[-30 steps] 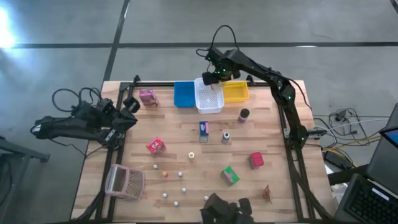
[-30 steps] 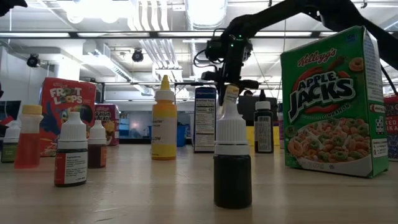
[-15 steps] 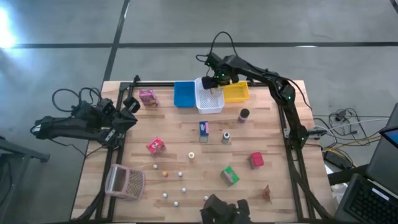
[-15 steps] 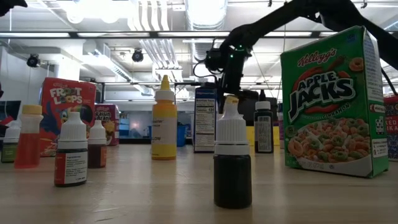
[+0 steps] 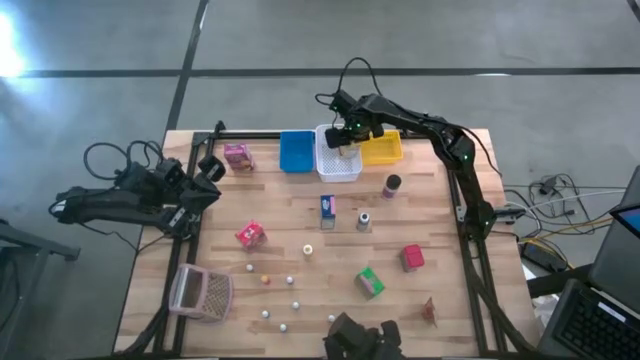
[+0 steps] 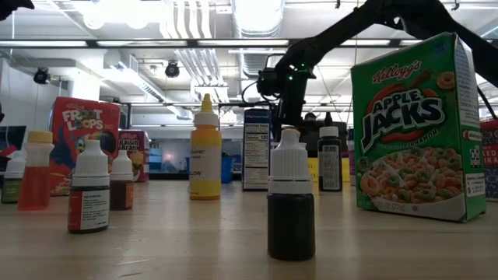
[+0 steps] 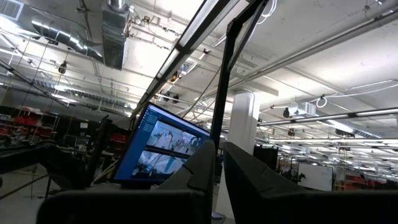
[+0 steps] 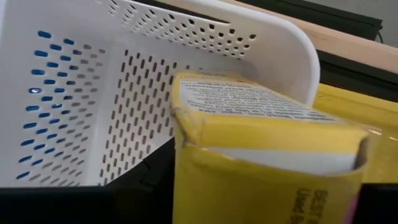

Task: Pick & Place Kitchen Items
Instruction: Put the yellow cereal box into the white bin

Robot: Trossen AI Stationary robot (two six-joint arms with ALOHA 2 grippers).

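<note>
My right gripper (image 5: 345, 133) hangs over the white bin (image 5: 337, 160) at the far edge and is shut on a yellow box (image 8: 267, 162), which fills the right wrist view. In the low view the gripper (image 6: 285, 115) is partly hidden behind a dark bottle's white cap (image 6: 289, 159). Other toy groceries stand on the table: a pink box (image 5: 238, 156), red boxes (image 5: 250, 234) (image 5: 412, 258), a blue box (image 5: 328, 207), a green box (image 5: 370, 282), little jars (image 5: 391, 185) (image 5: 364, 220) and tiny balls (image 5: 266, 314). My left gripper (image 5: 210, 172) rests shut at the table's left edge. My right gripper pinches the yellow box between its two fingers (image 8: 134, 186), which lie on the box's two opposite sides (image 8: 186, 180). The fingers come from above, pointing down. The box is lowered into the white bin, its flap end (image 8: 261, 109) facing up.
A blue bin (image 5: 296, 150) and a yellow bin (image 5: 382, 148) flank the white bin. A pinkish mesh basket (image 5: 203, 292) lies near the near-left corner. In the low view cereal boxes (image 6: 416, 128) (image 6: 78, 140) and bottles (image 6: 205, 152) stand across the table.
My right gripper, still shut on the yellow box, has come down toward the white bin and shifted slightly toward the table's near edge. The left arm has kept still.
</note>
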